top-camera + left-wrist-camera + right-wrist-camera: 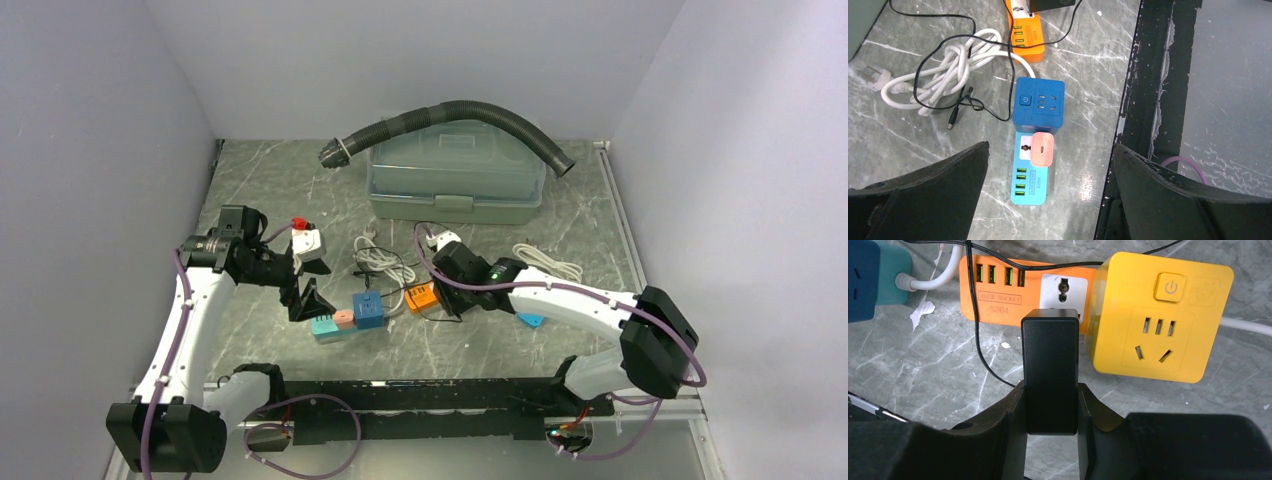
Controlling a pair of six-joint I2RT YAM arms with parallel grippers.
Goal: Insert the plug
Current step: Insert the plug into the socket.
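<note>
My right gripper (1050,407) is shut on a black plug block (1050,370). The block's far end is at the white socket (1064,290) of the orange power strip (998,290) and covers its lower part; I cannot tell whether its pins are in. A yellow cube socket (1160,317) sits on the strip just right of the block. In the top view the right gripper (450,285) is beside the orange strip (421,296). My left gripper (1050,155) is open, hovering over a teal strip (1030,182) that carries a pink charger (1042,149) and a blue cube socket (1039,104).
A coiled white cable (385,262) and thin black wire lie between the strips. A white housing with a red part (305,240) sits on the left arm's wrist. A clear lidded bin (455,175) with a black hose (450,110) stands at the back. A black rail (430,405) runs along the near edge.
</note>
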